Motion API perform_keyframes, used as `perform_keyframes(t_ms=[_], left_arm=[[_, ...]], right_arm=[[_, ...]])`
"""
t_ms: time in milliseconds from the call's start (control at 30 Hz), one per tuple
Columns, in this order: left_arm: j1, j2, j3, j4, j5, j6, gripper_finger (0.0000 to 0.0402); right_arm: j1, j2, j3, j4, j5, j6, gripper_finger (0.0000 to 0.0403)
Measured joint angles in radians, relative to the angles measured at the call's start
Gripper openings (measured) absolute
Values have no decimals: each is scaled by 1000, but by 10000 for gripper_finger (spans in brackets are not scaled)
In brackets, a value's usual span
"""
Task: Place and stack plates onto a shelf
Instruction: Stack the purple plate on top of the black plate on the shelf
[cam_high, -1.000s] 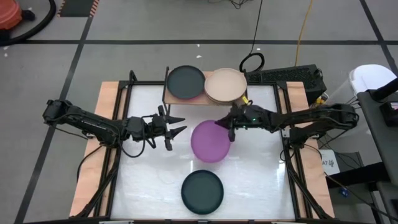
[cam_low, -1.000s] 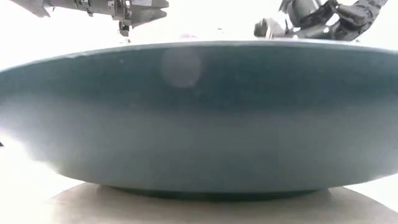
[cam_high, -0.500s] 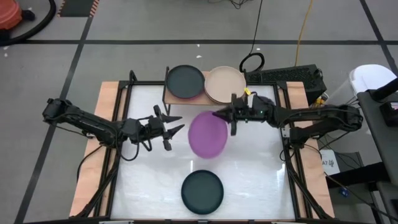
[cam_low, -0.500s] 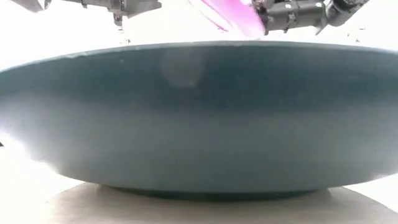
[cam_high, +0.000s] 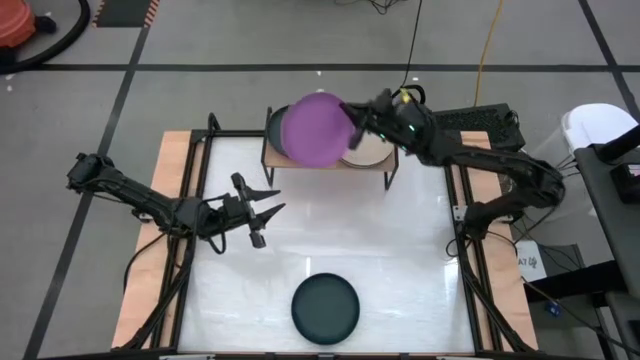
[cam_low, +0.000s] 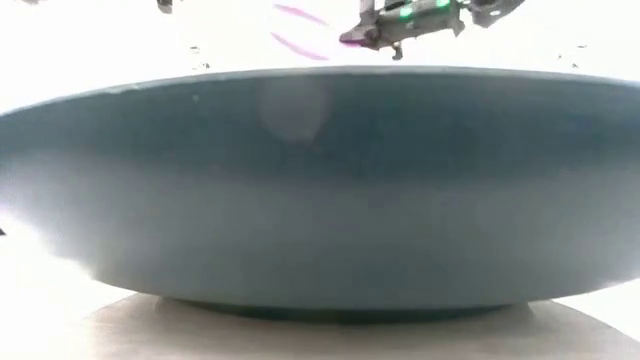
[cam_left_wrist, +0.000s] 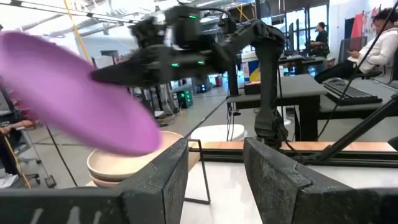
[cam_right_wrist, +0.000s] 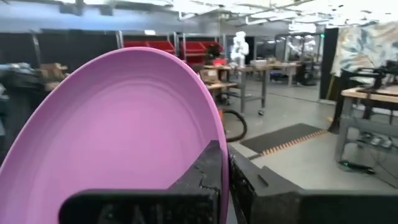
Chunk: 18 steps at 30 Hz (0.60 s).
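My right gripper (cam_high: 350, 113) is shut on a purple plate (cam_high: 318, 128) and holds it in the air above the light-wood shelf (cam_high: 372, 166). On the shelf a dark plate (cam_high: 273, 132) shows only as a sliver behind the purple one. Beside it is a stack of beige plates (cam_high: 370, 150), seen again in the left wrist view (cam_left_wrist: 118, 165). A dark teal plate (cam_high: 325, 308) lies flat on the table near its near edge and fills the low view (cam_low: 320, 190). My left gripper (cam_high: 272, 210) is open over the table's left middle, touching nothing. My right gripper pinches the purple plate's rim (cam_right_wrist: 219, 146) between its two fingers (cam_right_wrist: 208, 177), one on the plate's hollow face and one on its underside. The fingers reach from the table's right side. The plate is lifted clear and tilted, sticking out past the fingertips over the shelf.
The white tabletop (cam_high: 400, 260) has wooden side edges and black frame rails. Cables and a dark keyboard-like box (cam_high: 470, 120) lie beyond the far right corner. In the left wrist view, people sit at desks (cam_left_wrist: 373, 50) in the room behind.
My right gripper has lifted the purple plate off the middle of the table, tipped it, and carried it up and toward the far edge until it hangs over the shelf. My left gripper has drawn back a little toward the table's left edge, still open.
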Motion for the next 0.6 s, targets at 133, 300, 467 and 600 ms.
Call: perform_keyframes(t_ms=[133, 300, 467, 600], left_arm=[[1, 0, 0, -1, 0, 3, 161], [0, 0, 0, -8, 0, 3, 161], [0, 0, 0, -19, 0, 4, 161], [2, 0, 0, -24, 0, 4, 161]], right_arm=[[-59, 147, 165, -107, -63, 2, 0], [-108, 312, 313, -232, -105, 5, 0], [-136, 411, 328, -248, -108, 13, 0], [-145, 448, 331, -235, -106, 36, 5]])
